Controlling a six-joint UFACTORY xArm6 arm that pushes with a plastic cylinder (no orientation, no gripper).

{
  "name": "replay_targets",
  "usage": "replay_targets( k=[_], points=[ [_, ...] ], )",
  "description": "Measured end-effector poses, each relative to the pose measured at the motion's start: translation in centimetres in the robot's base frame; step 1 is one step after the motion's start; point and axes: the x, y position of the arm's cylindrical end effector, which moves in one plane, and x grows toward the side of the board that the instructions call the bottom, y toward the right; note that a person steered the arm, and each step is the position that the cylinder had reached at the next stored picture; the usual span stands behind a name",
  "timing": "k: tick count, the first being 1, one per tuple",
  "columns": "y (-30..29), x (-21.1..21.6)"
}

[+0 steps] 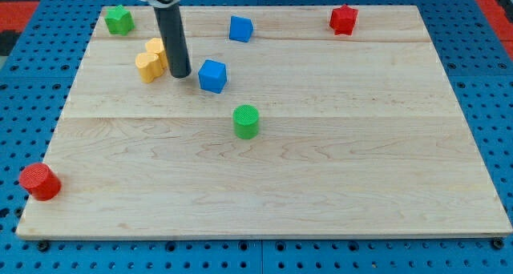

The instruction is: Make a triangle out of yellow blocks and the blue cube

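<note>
Two yellow blocks sit at the view's upper left: one [147, 66] in front, the other [155, 47] just behind it, touching it and partly hidden by the rod. A blue cube [212, 75] lies to their right. A second blue block [240, 28] lies further up, near the board's top edge. My tip [179, 74] stands on the board between the yellow blocks and the nearer blue cube, close to the yellow pair's right side and a short gap left of the cube.
A green cylinder [246, 121] stands below the blue cube. A green block [119, 19] is at the top left corner, a red block [344, 19] at the top right, a red cylinder [39, 181] at the bottom left. The wooden board [321, 162] lies on a blue pegboard.
</note>
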Motion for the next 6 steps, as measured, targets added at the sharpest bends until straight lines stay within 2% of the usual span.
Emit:
replay_targets(
  k=[2,4,5,6],
  points=[
    [-6.6,-1.5],
    [-10.0,-4.0],
    [-14.9,-3.8],
    [-11.9,0.8]
  ],
)
